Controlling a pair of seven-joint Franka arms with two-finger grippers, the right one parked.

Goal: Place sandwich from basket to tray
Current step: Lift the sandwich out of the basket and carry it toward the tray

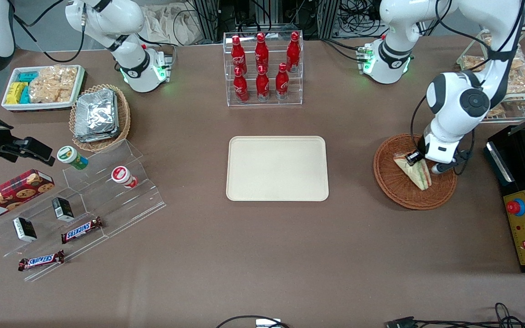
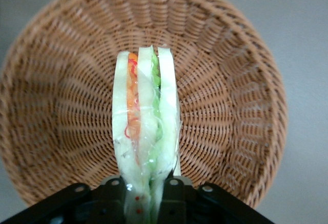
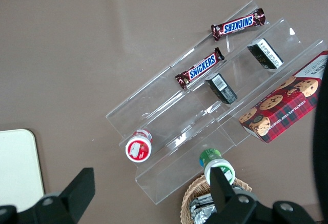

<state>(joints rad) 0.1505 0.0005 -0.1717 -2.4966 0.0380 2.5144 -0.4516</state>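
1. Clearly, the left arm's two-finger gripper sits above the round reddish-brown woven wicker basket, its fingers narrowed onto the small triangular sandwich wedge of pale bread with green, orange and red filling; in the wrist view the wedge runs straight down between the dark fingers.
2. Seemingly the grip is taken across the flat bread faces so that the layers are pressed together, not pulled apart; this looks like the grasp step, with the lift not yet made.
3. Whether the sandwich rests on the weave or is just clear of it I cannot tell, but it is inside the basket, on its layered edge and tilted.
4. Empty and waiting, the flat rectangular cream-beige plastic tray with rounded corners lies at the table's middle, well apart from the basket, toward the parked arm's end; my judgement is that the carry needs only a rise over the basket rim.
5. Underneath, the brown matte tabletop is bare between basket and tray.
6. Farther from the front camera than the tray stands a clear acrylic rack of red cola bottles; near the basket, at the working arm's end, is a black control box with a red button.
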